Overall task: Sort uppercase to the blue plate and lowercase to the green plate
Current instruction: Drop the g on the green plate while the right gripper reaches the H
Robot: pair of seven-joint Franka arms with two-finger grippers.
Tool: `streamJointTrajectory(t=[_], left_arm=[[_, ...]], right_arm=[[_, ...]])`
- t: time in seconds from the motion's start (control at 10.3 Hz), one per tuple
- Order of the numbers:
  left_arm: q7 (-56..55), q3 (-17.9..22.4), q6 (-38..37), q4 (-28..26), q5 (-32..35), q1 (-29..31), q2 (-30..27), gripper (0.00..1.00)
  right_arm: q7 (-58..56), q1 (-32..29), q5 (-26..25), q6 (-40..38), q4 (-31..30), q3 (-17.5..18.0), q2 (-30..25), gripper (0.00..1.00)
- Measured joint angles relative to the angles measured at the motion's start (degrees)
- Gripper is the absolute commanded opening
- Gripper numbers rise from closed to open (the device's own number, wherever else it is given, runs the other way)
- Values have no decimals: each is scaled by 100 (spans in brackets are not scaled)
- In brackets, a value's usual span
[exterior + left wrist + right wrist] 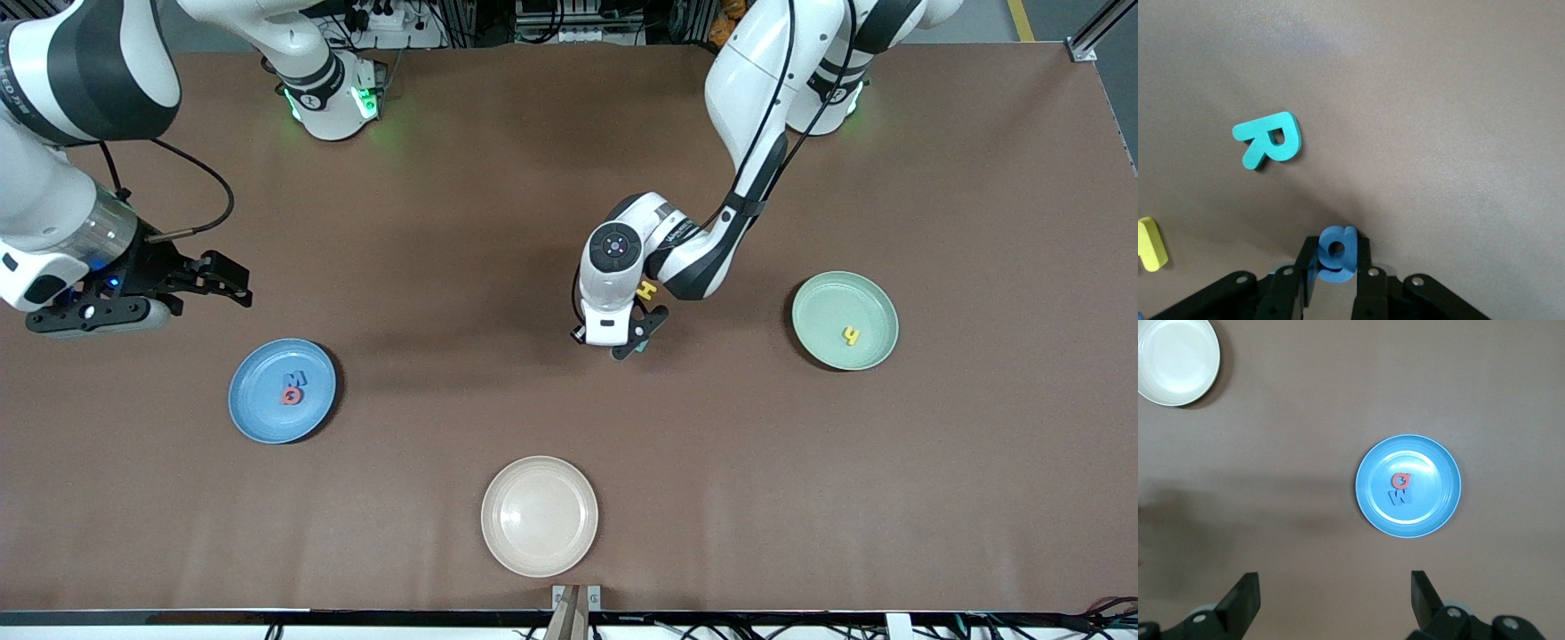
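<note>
The left hand (pixel 1336 283) was down at the brown counter (pixel 498 196) near its middle, its black fingers (pixel 1313 267) pinched on a small blue foam lowercase letter (pixel 1337 255) with a round bowl, a q or g shape. It gripped the letter by its side edges, with its flat face turned up between the fingers. I judged the letter was just gripped and not yet lifted, and that it belonged on the round pale mint-green plate (pixel 845 320) toward the left arm's end of the counter, where a small yellow foam lowercase h (pixel 851 335) already lay.

Near the gripped letter a teal-green foam capital R (pixel 1269 139) lay flat on the counter, and a yellow foam capital H (pixel 646 290) lay just beside the hand, half hidden by the wrist in the front view. Both were unsorted and bound for the round matte blue plate (pixel 258 418) toward the right arm's end. That plate already held a red foam capital Q (pixel 1401 480) lying partly on a blue foam capital W or M (pixel 1400 496).

The right hand (pixel 1335 600) waited in the air with its fingers spread wide and empty, over bare counter near the blue plate, likely parked there for the capitals. A round cream plate (pixel 540 516), nearest the front camera, held nothing.
</note>
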Motion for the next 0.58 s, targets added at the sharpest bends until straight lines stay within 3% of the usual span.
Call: streamJointTrajectory(t=[0.1, 0.58], left_arm=[[0, 10, 0, 25, 0, 4, -3, 0], [517, 50, -882, 124, 22, 212, -361, 0]], right_arm=[[0, 29, 15, 0, 0, 4, 0, 100], [1021, 935, 50, 146, -13, 42, 32, 100]])
